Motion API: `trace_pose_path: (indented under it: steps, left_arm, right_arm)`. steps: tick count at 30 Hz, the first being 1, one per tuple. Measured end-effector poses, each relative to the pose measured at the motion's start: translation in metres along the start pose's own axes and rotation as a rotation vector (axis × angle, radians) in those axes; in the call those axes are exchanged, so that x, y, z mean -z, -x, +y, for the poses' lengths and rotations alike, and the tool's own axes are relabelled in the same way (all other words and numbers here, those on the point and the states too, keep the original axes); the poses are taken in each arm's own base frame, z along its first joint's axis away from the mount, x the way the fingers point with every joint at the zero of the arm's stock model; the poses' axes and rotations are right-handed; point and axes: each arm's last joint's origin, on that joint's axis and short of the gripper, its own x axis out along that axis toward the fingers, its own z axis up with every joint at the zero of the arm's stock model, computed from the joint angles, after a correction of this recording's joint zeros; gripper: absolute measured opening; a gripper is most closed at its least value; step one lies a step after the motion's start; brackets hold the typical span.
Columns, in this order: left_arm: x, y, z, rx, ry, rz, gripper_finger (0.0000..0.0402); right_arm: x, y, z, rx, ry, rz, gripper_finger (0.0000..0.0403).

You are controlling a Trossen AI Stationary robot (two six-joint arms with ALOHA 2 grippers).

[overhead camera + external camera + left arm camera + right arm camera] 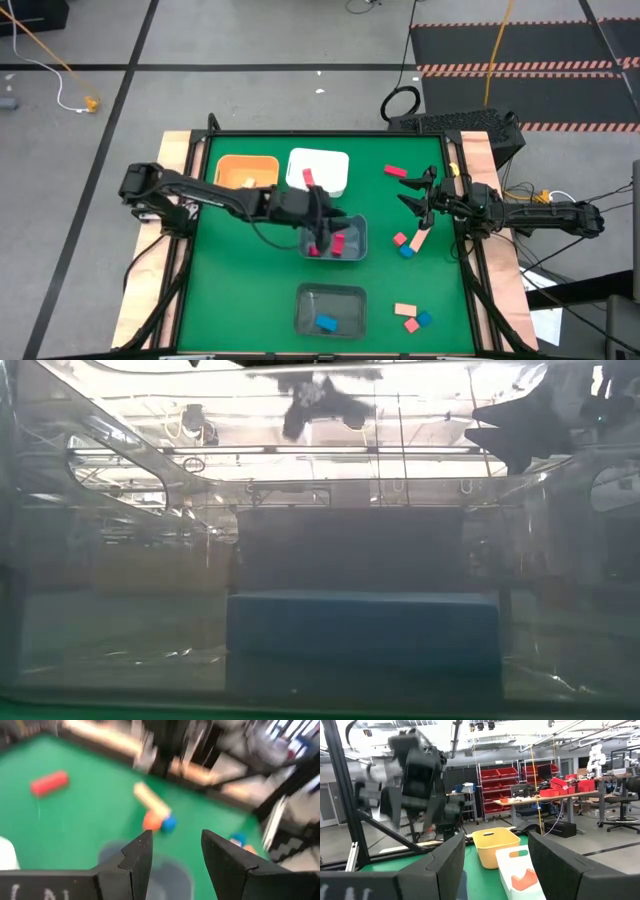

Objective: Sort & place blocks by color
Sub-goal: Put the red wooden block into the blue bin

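Left gripper (322,236), fingers apart and empty, above grey bin (352,252) holding red blocks (338,243); right gripper (413,190), open, near loose blocks (410,243) on green mat (240,290).

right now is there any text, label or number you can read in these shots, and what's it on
None can be read.
left gripper: pale marks on its housing, too blurred to read.
orange bin, white bin, blocks: no lettering visible.
Room shelves behind the table: red bins, any labels too small to tell.
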Motion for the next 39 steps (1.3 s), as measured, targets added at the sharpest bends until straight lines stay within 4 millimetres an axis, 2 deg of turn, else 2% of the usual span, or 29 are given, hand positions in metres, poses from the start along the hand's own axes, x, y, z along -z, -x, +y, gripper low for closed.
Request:
trace_pose_path:
  steps: [6,9,14,21,26,29,32,39]
  left_arm:
    - [-0.038,0.039,0.002,-0.009,-0.112,-0.149,0.017]
    - [-0.048,0.052,0.008,-0.086,-0.163,-0.177,0.017]
    - [-0.051,0.064,0.024,-0.166,-0.202,-0.124,0.017]
    - [-0.056,0.076,0.038,-0.217,-0.145,-0.099,0.017]
    - [-0.062,0.083,0.04,-0.223,-0.139,-0.127,0.017]
    - [-0.066,0.087,0.04,-0.22,-0.137,-0.151,0.017]
    - [-0.069,0.096,0.04,-0.222,-0.135,-0.16,0.017]
    - [-0.076,0.118,0.036,-0.217,-0.169,-0.186,0.017]
  right_arm:
    - [0.0,0.0,0.0,0.0,0.0,0.001,0.021]
    - [0.0,0.0,0.0,0.0,0.001,0.001,0.021]
    - [0.0,0.0,0.0,0.0,0.0,0.002,0.021]
    - [-0.004,0.0,0.0,0.024,-0.017,-0.047,0.021]
    - [-0.012,0.001,0.001,-0.002,-0.223,-0.128,0.021]
    - [-0.016,0.001,0.001,0.006,-0.244,-0.174,0.021]
    - [-0.018,0.002,-0.002,0.113,-0.209,-0.211,0.021]
    - [-0.029,0.005,-0.003,0.125,-0.375,-0.35,0.021]
